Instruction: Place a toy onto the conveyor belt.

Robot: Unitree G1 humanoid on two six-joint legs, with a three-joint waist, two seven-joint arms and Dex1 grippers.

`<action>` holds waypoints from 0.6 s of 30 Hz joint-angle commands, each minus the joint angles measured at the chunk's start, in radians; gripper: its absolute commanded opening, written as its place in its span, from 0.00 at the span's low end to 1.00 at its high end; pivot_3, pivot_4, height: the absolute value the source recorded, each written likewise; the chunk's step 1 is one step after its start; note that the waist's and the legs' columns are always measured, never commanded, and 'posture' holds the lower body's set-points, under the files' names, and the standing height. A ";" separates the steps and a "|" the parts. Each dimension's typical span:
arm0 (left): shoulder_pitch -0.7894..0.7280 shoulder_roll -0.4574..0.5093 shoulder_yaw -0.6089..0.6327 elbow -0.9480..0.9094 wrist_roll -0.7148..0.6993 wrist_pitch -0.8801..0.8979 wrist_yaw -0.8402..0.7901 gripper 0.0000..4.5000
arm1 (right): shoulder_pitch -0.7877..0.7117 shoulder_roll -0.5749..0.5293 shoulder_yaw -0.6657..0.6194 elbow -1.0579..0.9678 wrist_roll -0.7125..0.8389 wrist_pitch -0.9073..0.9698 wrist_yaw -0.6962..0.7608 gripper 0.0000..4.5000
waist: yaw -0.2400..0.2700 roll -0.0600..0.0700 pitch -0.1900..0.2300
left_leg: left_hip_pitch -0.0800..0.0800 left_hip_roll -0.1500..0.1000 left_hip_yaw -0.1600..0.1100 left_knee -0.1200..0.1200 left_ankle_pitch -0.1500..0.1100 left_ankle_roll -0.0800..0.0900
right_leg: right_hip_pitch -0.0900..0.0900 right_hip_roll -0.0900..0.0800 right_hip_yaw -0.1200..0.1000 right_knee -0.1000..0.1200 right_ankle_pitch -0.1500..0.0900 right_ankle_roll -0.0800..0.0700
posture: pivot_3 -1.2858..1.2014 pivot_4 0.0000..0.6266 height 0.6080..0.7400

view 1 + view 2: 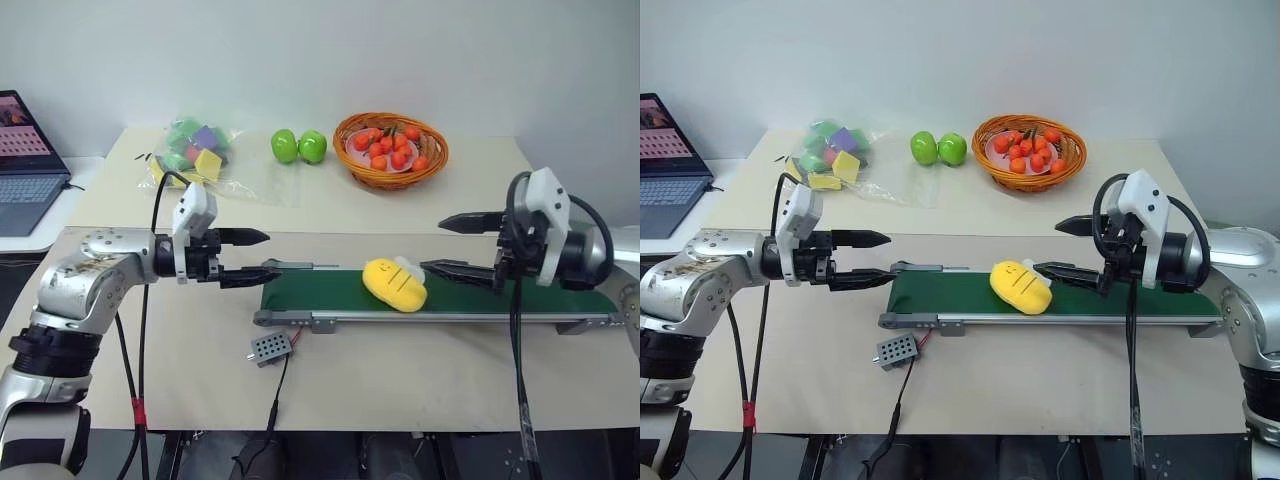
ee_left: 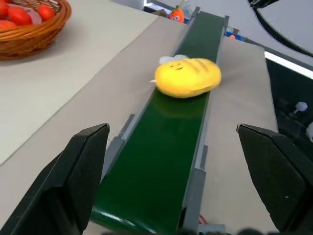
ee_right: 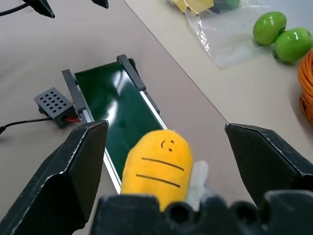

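The yellow toy [image 1: 395, 284] lies on its side on the dark green conveyor belt [image 1: 320, 292], near the belt's middle, with its whitish patch toward the right. My left gripper [image 1: 272, 255] hovers open and empty just off the belt's left end, pointing along it toward the toy [image 2: 188, 77]. My right gripper [image 1: 432, 246] stands open on the toy's right, fingers spread one above the other. Its lower fingertip is close beside the whitish patch, and I see no grip on the toy [image 3: 156, 164].
The belt's grey control box [image 1: 270, 348] with its wire lies in front of the left end. At the back of the table are a bag of foam blocks [image 1: 195, 150], two green apples [image 1: 298, 147] and a wicker basket [image 1: 356, 172] of red fruit. A laptop [image 1: 25, 160] sits far left.
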 commanded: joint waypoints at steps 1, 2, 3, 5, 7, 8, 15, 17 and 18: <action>-0.035 -0.013 0.040 0.003 0.021 -0.003 0.014 0.99 | -0.007 -0.016 -0.062 -0.031 0.036 0.004 -0.007 1.00 | 0.000 0.000 0.000 | 0.000 0.000 0.000 0.000 0.000 0.000 | 0.000 0.000 0.000 0.000 0.000 0.000 | 0.52 0.24 0.99; -0.043 -0.016 0.044 0.003 0.026 -0.003 0.018 0.99 | -0.009 -0.013 -0.066 -0.033 0.042 0.008 -0.009 1.00 | 0.000 0.000 0.000 | 0.000 0.000 0.000 0.000 0.000 0.000 | 0.000 0.000 0.000 0.000 0.000 0.000 | 0.52 0.24 0.99; -0.048 -0.019 0.047 0.003 0.029 -0.003 0.020 0.99 | -0.010 -0.011 -0.068 -0.035 0.048 0.011 -0.011 1.00 | 0.000 0.000 0.000 | 0.000 0.000 0.000 0.000 0.000 0.000 | 0.000 0.000 0.000 0.000 0.000 0.000 | 0.52 0.24 0.99; -0.068 -0.032 0.056 -0.008 0.024 0.013 0.037 0.99 | -0.025 0.014 -0.081 -0.028 0.083 0.016 -0.024 1.00 | 0.000 0.000 0.000 | 0.000 0.000 0.000 0.000 0.000 0.000 | 0.000 0.000 0.000 0.000 0.000 0.000 | 0.52 0.24 0.99; -0.083 -0.050 0.067 -0.027 0.011 0.035 0.058 0.99 | -0.033 0.038 -0.085 -0.014 0.099 0.014 -0.039 1.00 | 0.000 0.000 0.000 | 0.000 0.000 0.000 0.000 0.000 0.000 | 0.000 0.000 0.000 0.000 0.000 0.000 | 0.52 0.24 0.99; -0.088 -0.056 0.072 -0.035 0.010 0.042 0.066 0.99 | -0.031 0.041 -0.080 -0.013 0.095 0.011 -0.040 1.00 | 0.000 0.000 0.000 | 0.000 0.000 0.000 0.000 0.000 0.000 | 0.000 0.000 0.000 0.000 0.000 0.000 | 0.52 0.24 0.99; -0.111 -0.073 0.085 -0.054 0.014 0.080 0.080 0.99 | -0.047 0.062 -0.058 -0.010 0.093 0.003 -0.055 1.00 | 0.000 0.000 0.000 | 0.000 0.000 0.000 0.000 0.000 0.000 | 0.000 0.000 0.000 0.000 0.000 0.000 | 0.52 0.24 0.99; -0.113 -0.075 0.087 -0.060 0.010 0.092 0.084 0.99 | -0.050 0.064 -0.054 -0.008 0.090 0.001 -0.055 1.00 | 0.000 0.000 0.000 | 0.000 0.000 0.000 0.000 0.000 0.000 | 0.000 0.000 0.000 0.000 0.000 0.000 | 0.52 0.24 0.99; -0.114 -0.077 0.087 -0.064 0.011 0.094 0.088 0.99 | -0.052 0.065 -0.052 -0.008 0.089 0.000 -0.055 1.00 | 0.000 0.000 0.000 | 0.000 0.000 0.000 0.000 0.000 0.000 | 0.000 0.000 0.000 0.000 0.000 0.000 | 0.52 0.24 0.99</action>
